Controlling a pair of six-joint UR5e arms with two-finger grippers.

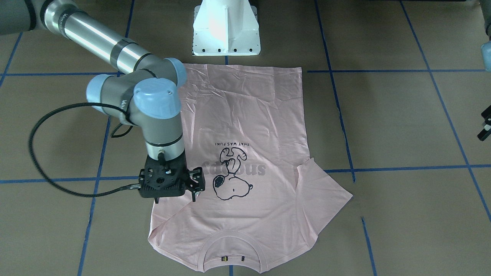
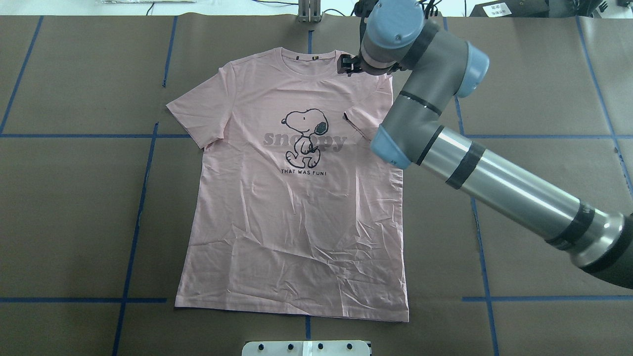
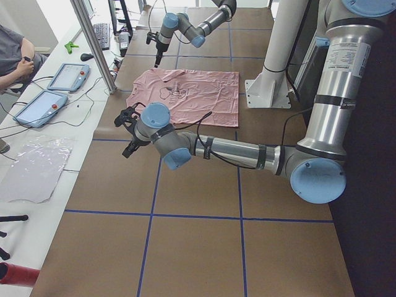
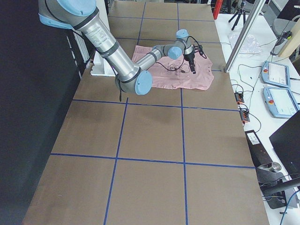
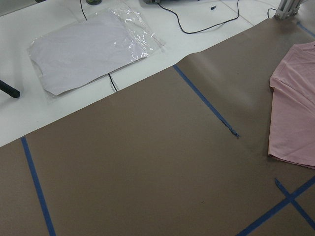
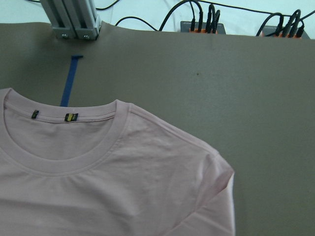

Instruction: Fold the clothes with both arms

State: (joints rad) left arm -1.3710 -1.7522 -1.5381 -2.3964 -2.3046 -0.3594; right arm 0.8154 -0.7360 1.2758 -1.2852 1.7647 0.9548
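The pale pink T-shirt (image 2: 296,212) is lying flat and print-up on the brown desk (image 2: 74,198). Its hem is pointing toward my white pedestal (image 1: 226,27) and its collar (image 1: 234,232) toward the far edge.

My right end effector (image 1: 195,188) is hanging over the shirt's shoulder on my right side, just beside the collar. The front-facing view is showing it above the cloth with nothing in it. In the overhead view my own wrist is covering most of it (image 2: 347,64). From the front-facing view I can tell that its fingers are spread. My right wrist camera is showing no fingers at all, only the ribbed collar, two small neck labels (image 6: 71,117) and the shoulder seam.

The overhead view is giving me what the wrist camera is not. The sleeve on my right (image 2: 363,118) is lying folded inward over the chest, beside the Snoopy drawing (image 2: 304,138). The other sleeve (image 2: 198,113) is lying spread out flat.

My left end effector (image 3: 127,133) is hovering well apart from the shirt, over bare desk. The left side view is showing its fingers spread and gripping nothing. The front-facing view is catching only a sliver of it (image 1: 485,125) at the frame's edge. My left wrist camera is looking across blue tape lines (image 5: 206,103) at one edge of the shirt. It is also showing a clear plastic bag (image 5: 93,49) lying on the white surface beyond the desk.
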